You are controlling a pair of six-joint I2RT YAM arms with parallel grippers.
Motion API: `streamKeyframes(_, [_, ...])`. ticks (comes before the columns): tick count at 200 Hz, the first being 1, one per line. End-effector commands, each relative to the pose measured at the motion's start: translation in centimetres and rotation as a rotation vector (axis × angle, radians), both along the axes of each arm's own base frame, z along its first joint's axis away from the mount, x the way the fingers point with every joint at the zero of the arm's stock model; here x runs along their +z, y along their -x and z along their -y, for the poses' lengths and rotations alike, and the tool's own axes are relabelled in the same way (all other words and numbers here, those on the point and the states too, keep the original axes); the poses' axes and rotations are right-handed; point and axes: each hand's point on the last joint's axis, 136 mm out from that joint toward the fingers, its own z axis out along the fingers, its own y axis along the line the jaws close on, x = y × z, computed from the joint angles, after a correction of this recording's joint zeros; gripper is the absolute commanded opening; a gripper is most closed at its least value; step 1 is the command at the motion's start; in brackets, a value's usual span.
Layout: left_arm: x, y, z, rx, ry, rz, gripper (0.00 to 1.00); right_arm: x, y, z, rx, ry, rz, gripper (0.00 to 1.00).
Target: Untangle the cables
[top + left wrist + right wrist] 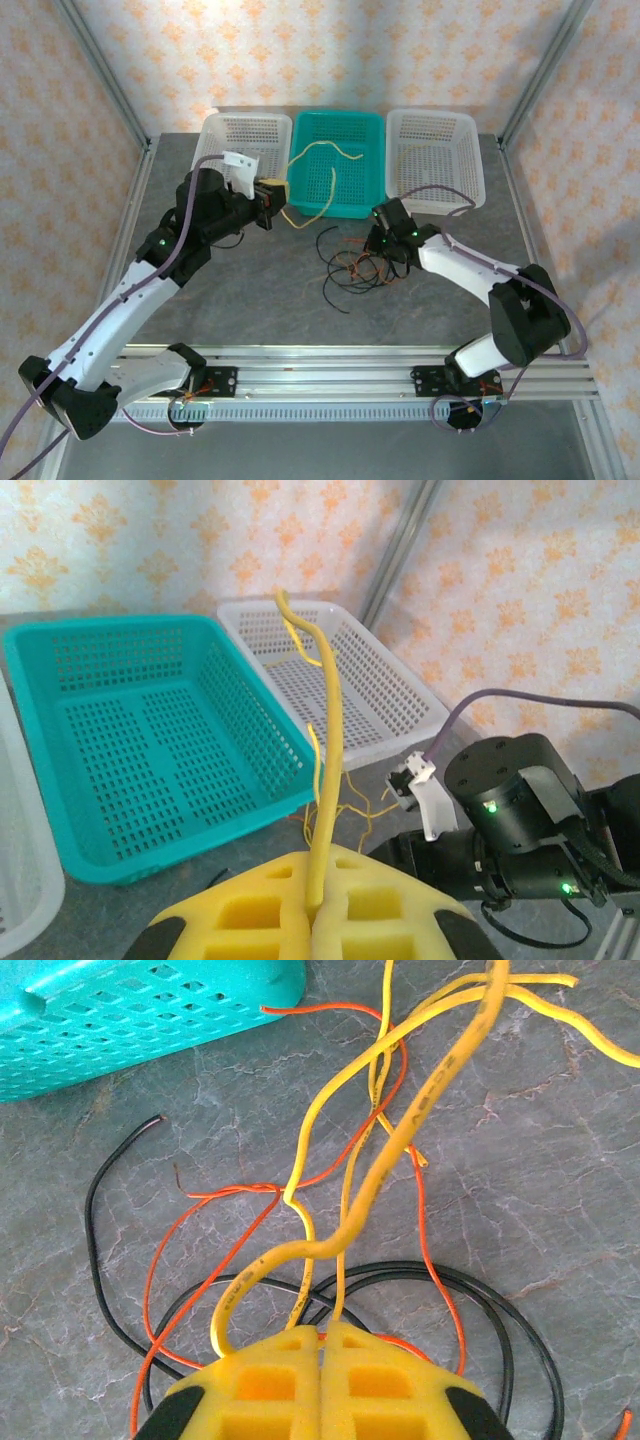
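- The cables point(420, 1095), thin wire loops, lie tangled on the grey marbled desk point(560, 1170), just in front of a teal perforated plastic basket point(190, 832) and between the two arms.
- The yellow-padded left hand point(315, 910) is clamped tight on a thin, springy yellow cable point(333, 740), which rises from its pads and arcs over the teal basket.
- The right hand point(325, 1350) is closed low at the tangle. A yellow strand runs into the seam between its pads, so it appears to pinch another yellow cable.
- The thin orange cable point(225, 1192) and thin black cable point(90, 1230) lie slack on the stone, crossing under and around the yellow.
- All look light and slick-coated, bendy with some spring. A pinch on a free run clear of the crossings seems the best hold, as a pull at the knot would likely drag the others along.
- Open desk lies on the near side and to the left of the tangle. On the far side, the walls of the teal basket and two white mesh baskets point(430, 113) flanking it could snag a loop.
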Motion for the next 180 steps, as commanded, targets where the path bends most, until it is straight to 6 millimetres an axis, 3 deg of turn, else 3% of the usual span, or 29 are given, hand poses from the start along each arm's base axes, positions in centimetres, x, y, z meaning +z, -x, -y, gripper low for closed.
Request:
streamKeyframes(1, [1.9, -0.7, -0.4, 0.027, 0.017, 0.048, 0.00, 1.6, 0.1, 0.0, 0.023, -0.027, 0.048, 0.05])
streamKeyframes(21, [1.9, -1.9, 0.8, 0.001, 0.057, 0.046, 0.00, 4.0, 0.7, 1.1, 0.014, -0.013, 0.105, 0.29])
streamKeyframes(48, [1.6, -3.1, 2.4, -0.037, 0.117, 0.030, 0.00, 8.0, 1.3, 3.0, -0.018, 0.018, 0.214, 0.49])
streamKeyframes(98, [1.3, -4.3, 4.7, -0.118, 0.210, 0.003, 0.00, 16.4, 0.9, 4.9, -0.030, 0.036, 0.502, 0.54])
streamKeyframes(117, [1.4, -4.6, 5.3, -0.138, 0.249, -0.005, 0.00, 19.3, 0.5, 5.0, -0.013, 0.051, 0.593, 0.61])
streamKeyframes(138, [1.0, -5.0, 5.8, -0.145, 0.268, -0.025, 0.00, 20.6, 0.3, 4.4, 0.053, 0.065, 0.674, 0.66])
streamKeyframes(153, [0.8, -5.1, 6.1, -0.156, 0.293, -0.031, 0.00, 21.6, 0.7, 3.7, 0.131, 0.080, 0.729, 0.83])
streamKeyframes(180, [0.7, -5.2, 6.4, -0.168, 0.338, -0.040, 0.00, 23.0, 1.1, 1.7, 0.288, 0.083, 0.814, 0.84])
